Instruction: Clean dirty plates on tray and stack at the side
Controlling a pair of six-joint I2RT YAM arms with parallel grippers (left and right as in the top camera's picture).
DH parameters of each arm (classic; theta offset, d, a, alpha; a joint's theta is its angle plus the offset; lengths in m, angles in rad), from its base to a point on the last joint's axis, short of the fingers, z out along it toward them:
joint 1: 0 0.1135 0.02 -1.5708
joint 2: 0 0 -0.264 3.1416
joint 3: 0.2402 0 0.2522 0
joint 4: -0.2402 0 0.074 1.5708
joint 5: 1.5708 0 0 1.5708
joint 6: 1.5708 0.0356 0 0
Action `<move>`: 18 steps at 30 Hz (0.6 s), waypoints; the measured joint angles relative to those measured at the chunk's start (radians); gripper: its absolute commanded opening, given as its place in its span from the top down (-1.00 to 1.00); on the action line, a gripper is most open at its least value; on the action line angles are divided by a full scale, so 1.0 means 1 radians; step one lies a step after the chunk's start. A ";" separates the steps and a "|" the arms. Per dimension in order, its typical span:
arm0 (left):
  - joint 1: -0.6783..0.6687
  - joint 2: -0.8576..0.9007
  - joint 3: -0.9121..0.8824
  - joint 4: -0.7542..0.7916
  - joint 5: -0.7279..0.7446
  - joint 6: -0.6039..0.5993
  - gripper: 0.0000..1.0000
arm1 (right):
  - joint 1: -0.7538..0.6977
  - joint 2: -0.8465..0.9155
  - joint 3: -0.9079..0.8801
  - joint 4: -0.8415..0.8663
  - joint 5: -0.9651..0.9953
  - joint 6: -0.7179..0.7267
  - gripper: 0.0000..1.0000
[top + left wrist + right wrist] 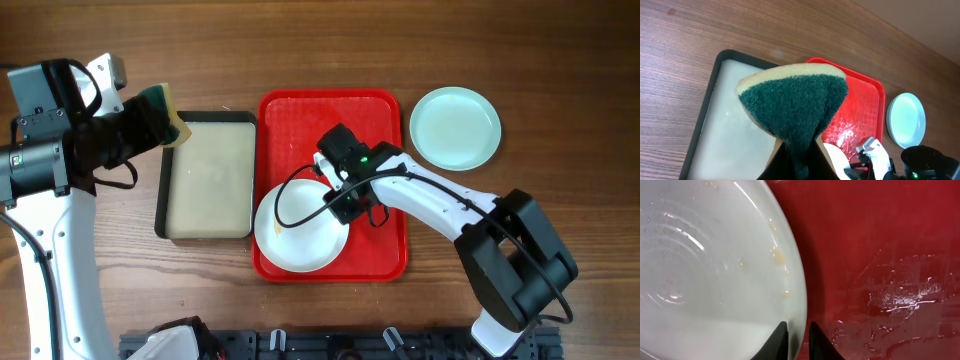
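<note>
right gripper (796, 339): I see it pinching white plate (705, 265) by its rim, bottom centre | white plate: glossy, wet, yellowish smears near edge; lower left of red tray (385, 115), overhanging its left rim | left gripper (140, 128): clamped on sponge (168, 108), upper left | aqua plate (455, 128): glossy, on table (560, 80), upper right

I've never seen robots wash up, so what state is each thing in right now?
white plate: dirty specks, on the red tray.
aqua plate: looks clean, on the table.
red tray: wet, smeared.
sponge: pinched, above the beige tray.
left gripper: shut on sponge.
right gripper: shut on white plate's rim.
</note>
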 measured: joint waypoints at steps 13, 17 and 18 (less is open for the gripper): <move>0.000 0.000 0.000 0.000 0.000 0.000 0.86 | -0.167 0.000 -0.005 0.188 0.101 0.148 0.91; 0.000 0.001 0.000 0.006 0.000 0.000 0.86 | -0.272 0.000 -0.007 0.263 0.058 0.267 0.91; 0.000 0.003 0.000 0.008 0.000 0.000 0.86 | -0.284 0.000 -0.008 0.289 0.040 0.294 0.92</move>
